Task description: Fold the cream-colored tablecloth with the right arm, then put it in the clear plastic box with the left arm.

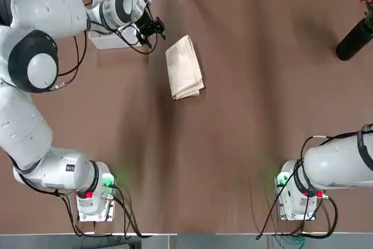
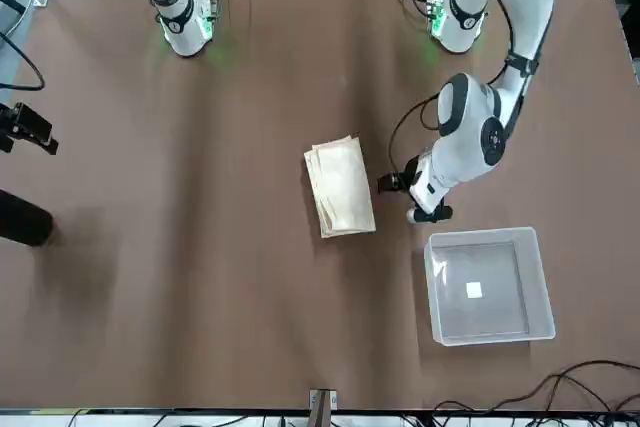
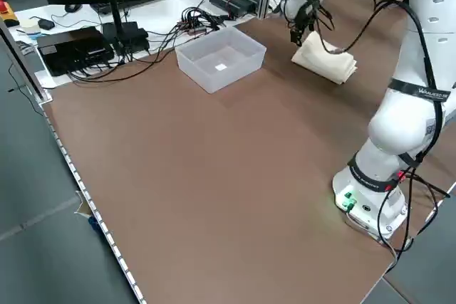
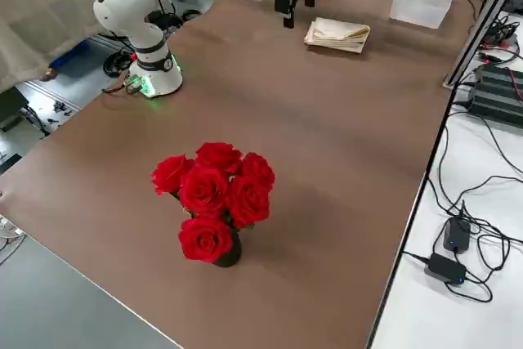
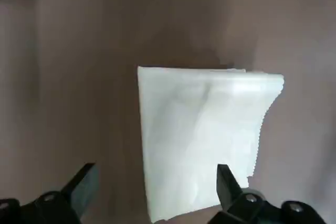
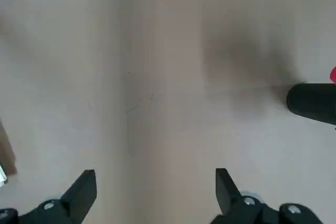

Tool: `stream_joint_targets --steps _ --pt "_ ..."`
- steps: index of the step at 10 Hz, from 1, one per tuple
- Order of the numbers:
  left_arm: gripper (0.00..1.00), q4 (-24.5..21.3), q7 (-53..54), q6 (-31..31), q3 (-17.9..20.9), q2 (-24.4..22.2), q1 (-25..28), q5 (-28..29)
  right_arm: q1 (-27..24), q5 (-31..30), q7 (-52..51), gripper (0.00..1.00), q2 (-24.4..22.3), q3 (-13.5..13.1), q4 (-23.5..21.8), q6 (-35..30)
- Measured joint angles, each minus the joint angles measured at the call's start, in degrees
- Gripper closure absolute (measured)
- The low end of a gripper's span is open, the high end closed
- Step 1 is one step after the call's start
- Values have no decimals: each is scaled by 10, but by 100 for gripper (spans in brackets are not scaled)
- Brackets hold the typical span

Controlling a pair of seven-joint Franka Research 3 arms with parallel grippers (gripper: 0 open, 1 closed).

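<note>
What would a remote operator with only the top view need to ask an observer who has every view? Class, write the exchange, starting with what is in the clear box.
Operator: The left arm hides most of the clear box from me. Is anything in it?

Observer: No, the front view shows the clear box empty; the folded cream tablecloth lies beside it on the table.

Operator: And the left gripper, up by the box and cloth: is it holding anything?

Observer: Nothing. The left wrist view shows the left gripper with its fingers wide apart. The right gripper, outside your picture, is open too, high above the table.
</note>
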Motion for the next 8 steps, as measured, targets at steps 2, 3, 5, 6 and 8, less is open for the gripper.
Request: stream_joint_targets --steps 2,3,5,6,8 --pt "0 -36 71 41 3 4 -3 -70 0 0 0 0 0 0 0 0" --pt "0 -48 114 48 5 10 -3 -107 0 0 0 0 0 0 0 0" --pt "0 -58 212 80 5 35 -6 -181 0 0 0 0 0 0 0 0" --pt "0 -59 246 110 6 57 -11 -203 0 0 0 0 0 0 0 1" --pt "0 -55 270 134 5 90 -23 -209 0 0 0 0 0 0 0 1"
